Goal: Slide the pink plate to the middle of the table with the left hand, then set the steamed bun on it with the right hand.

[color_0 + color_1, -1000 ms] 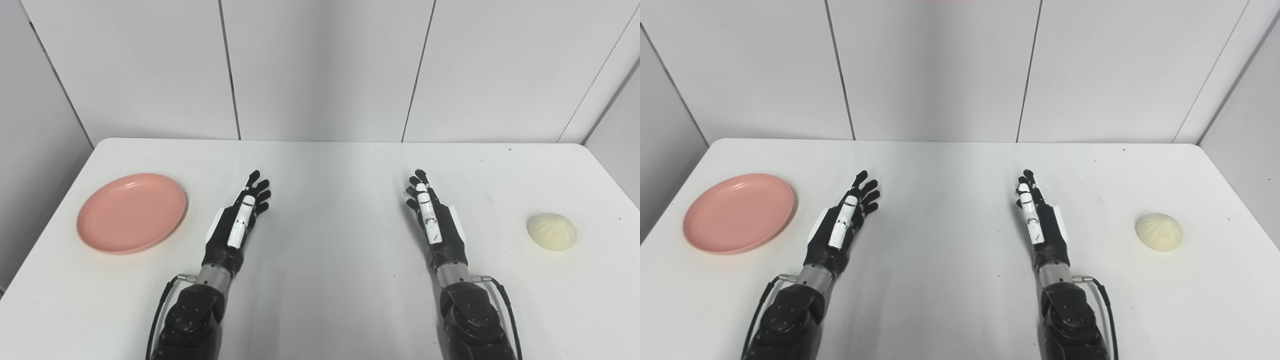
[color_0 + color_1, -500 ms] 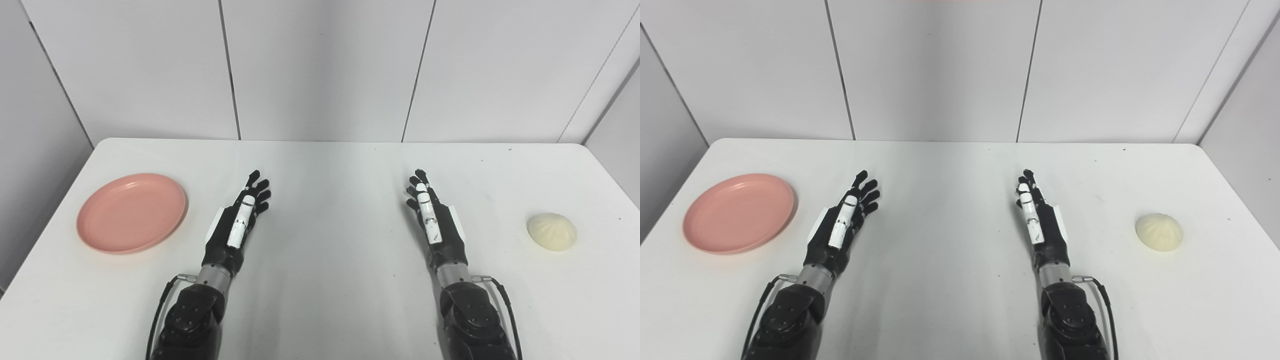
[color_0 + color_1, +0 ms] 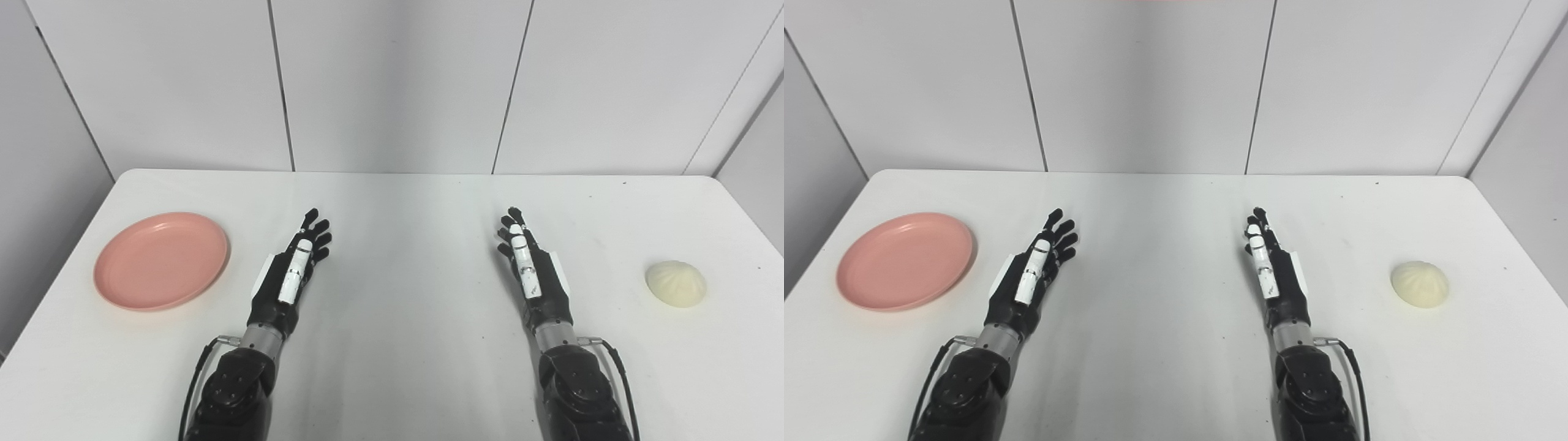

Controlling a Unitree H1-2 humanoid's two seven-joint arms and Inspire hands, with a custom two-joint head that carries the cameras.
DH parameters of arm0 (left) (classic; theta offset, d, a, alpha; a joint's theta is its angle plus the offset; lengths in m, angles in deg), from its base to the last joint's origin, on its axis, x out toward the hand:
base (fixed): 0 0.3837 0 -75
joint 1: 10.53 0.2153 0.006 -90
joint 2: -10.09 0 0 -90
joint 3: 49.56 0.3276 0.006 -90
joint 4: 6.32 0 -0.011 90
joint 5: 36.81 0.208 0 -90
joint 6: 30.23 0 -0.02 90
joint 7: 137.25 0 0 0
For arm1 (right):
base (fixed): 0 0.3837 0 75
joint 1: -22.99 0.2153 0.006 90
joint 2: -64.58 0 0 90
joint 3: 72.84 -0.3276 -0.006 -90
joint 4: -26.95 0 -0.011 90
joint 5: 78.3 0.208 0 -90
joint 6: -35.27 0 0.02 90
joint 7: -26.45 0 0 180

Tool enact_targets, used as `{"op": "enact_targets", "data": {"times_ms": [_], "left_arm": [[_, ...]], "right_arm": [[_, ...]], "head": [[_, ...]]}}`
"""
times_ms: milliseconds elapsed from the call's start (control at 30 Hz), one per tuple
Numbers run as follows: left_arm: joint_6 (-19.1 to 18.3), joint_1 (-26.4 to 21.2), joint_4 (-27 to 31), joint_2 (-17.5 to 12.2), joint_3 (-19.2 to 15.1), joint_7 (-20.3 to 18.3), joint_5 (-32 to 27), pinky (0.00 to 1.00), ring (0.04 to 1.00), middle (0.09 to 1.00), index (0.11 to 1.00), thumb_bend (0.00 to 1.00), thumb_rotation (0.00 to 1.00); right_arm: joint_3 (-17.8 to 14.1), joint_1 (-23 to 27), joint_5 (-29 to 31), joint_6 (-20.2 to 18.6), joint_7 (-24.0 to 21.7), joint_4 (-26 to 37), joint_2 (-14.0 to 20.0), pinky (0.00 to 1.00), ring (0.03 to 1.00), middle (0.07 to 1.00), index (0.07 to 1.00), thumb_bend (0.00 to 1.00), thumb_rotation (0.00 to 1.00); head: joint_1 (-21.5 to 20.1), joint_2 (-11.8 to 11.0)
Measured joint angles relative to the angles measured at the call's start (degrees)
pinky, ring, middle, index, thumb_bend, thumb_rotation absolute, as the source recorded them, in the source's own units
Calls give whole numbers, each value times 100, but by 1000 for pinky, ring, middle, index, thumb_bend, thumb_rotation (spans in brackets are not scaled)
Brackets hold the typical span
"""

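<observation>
A round pink plate [image 3: 162,260] lies on the white table [image 3: 404,202] at its left side, with nothing on it. A pale steamed bun [image 3: 675,283] with a pleated top sits alone at the right side. My left hand [image 3: 293,272] rests over the table a little right of the plate, open, fingers stretched forward and apart, holding nothing. My right hand [image 3: 531,269] is open too, fingers straight and pointing away, well left of the bun. Neither hand touches its object.
Grey wall panels [image 3: 392,86] stand close behind the table's far edge. The table's left and right edges run near the plate and the bun. A bare stretch of tabletop [image 3: 1157,263] lies between my two hands.
</observation>
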Motion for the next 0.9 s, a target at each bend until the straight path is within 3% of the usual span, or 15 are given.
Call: {"op": "enact_targets", "data": {"times_ms": [433, 500, 533, 600, 667, 800, 900], "left_arm": [[2, -1, -3, -2, 10, 2, 10, 935, 935, 950, 960, 383, 1000], [20, -18, -37, -1, 28, 9, 18, 940, 934, 948, 957, 377, 1000], [34, -46, -74, 2, 45, 11, 24, 944, 934, 948, 954, 382, 1000], [92, -99, -173, 15, 91, 23, 83, 952, 935, 946, 952, 386, 1000], [191, -197, -348, 63, 99, 32, 126, 951, 935, 946, 954, 383, 1000], [344, -406, -696, 155, 96, 151, 168, 945, 937, 948, 956, 382, 1000], [471, -595, -998, 201, 141, 251, 283, 944, 939, 949, 958, 387, 1000]], "right_arm": [[-1, 1, 2, 0, 0, -2, 2, 921, 927, 941, 956, 206, 1000], [-1, -1, 2, 0, -2, -4, 12, 919, 927, 941, 956, 219, 1000], [-4, -3, 6, 0, -6, -7, 29, 929, 934, 947, 961, 214, 1000], [-18, -4, 45, 0, -32, -26, 72, 951, 946, 956, 971, 192, 1000], [-45, -16, 142, 0, -64, -28, 119, 957, 946, 954, 969, 174, 1000], [-83, -20, 302, 0, -204, -32, 188, 972, 954, 963, 973, 151, 1000], [-121, 1, 421, 0, -299, -60, 205, 978, 958, 965, 980, 124, 1000]], "head": [[149, -35], [394, -61], [787, -122], [1113, -184], [1116, -185], [1590, -307], [1705, -351]]}}
